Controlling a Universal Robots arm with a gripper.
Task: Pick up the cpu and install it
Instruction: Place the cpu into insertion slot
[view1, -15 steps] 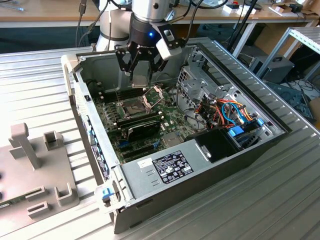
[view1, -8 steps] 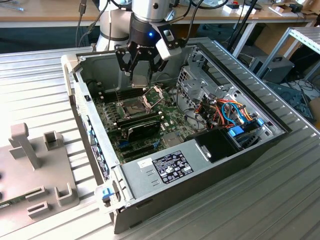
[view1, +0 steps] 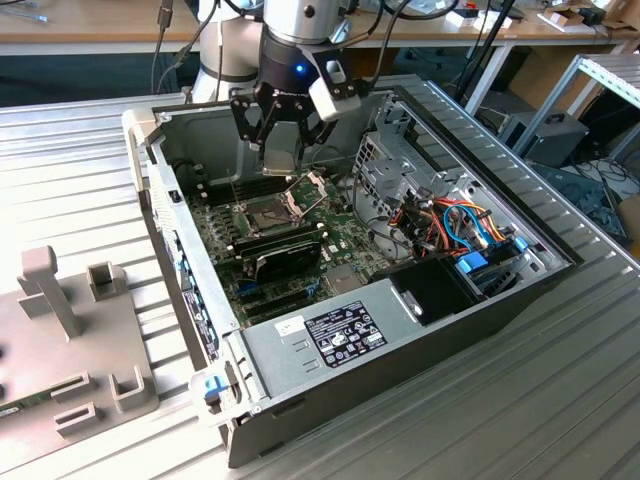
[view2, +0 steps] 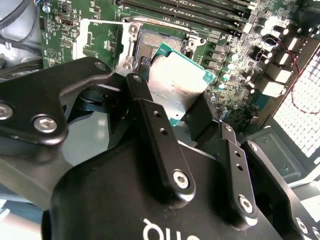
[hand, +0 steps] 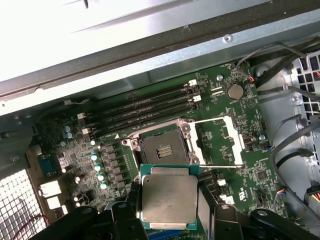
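On the ribbed bench (view1: 80, 150) the case (view1: 420, 365) lies open; the gripper (view1: 284, 140), clamped on the cpu (hand: 169, 197), holds it turned out of line with the open socket (hand: 162, 147) nearby

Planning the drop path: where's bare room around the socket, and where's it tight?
Free: the open socket bed, between the memory slots and the cpu held in the gripper; also the ribbed table outside the case. Crowded: capacitors on one side, the swung-open load plate on the other, and the cable bundle.
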